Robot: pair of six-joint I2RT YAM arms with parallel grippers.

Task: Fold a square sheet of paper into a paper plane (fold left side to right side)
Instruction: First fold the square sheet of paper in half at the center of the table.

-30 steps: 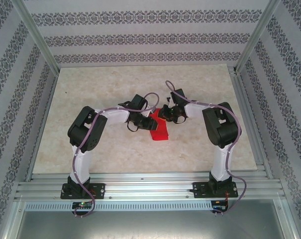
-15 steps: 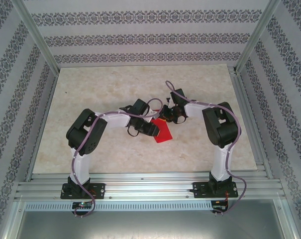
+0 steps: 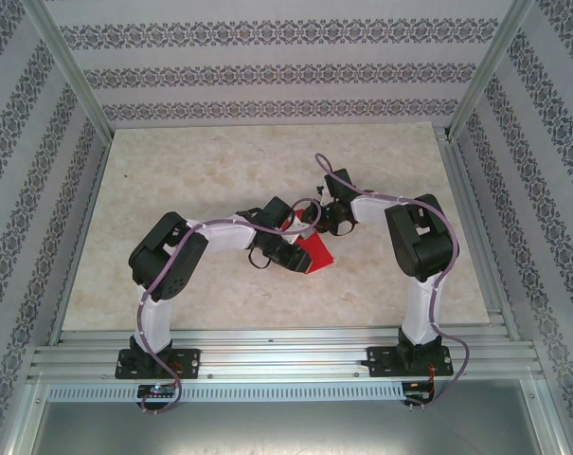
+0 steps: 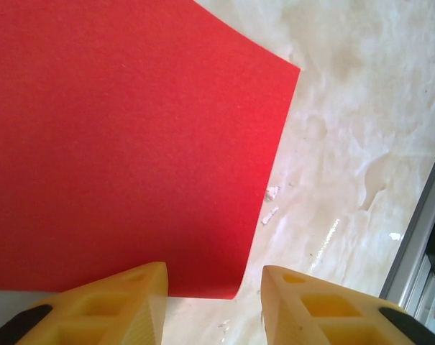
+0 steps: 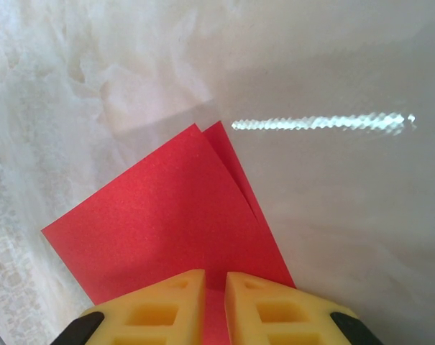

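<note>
Left wrist view: left gripper [image 4: 216, 282] fingers spread wide, the corner of a thin bright red sheet of paper [image 4: 124, 144] between them. The right gripper [image 5: 216, 282] presses the sheet down.

A robotics laboratory test cell is indicated. The work area is enclosed by an aluminium frame [image 3: 70, 76] of extruded profiles, and the walls [image 3: 267, 71] are lined with patterned sheets (a repeating floral band). A marble-look tabletop [image 3: 191, 171] is fitted inside. The left arm [image 3: 163, 256] and the right arm [image 3: 419, 242] are bolted to slotted rails [image 3: 286, 355] at the near edge, and exposed cables [image 3: 320, 161] are routed along both.
</note>
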